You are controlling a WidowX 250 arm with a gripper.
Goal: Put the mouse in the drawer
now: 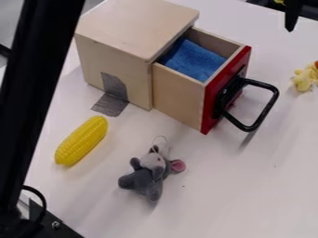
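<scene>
Mouse (149, 174) is on the table (217, 204), nearer than the open drawer (180, 95), right of the corn (82, 141). Gripper (292, 16) is far right, can't tell if it's open or closed. Swinging over too low could clip the handle (264, 111) and shove the drawer imo.

Black end effector (293, 17); plain dark surface; slim, tapering lower end.

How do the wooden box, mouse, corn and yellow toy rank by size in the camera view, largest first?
1. Wooden box
2. Mouse and corn: too alike to rank
3. Yellow toy, going by its visible part; the right edge cuts it off
</scene>
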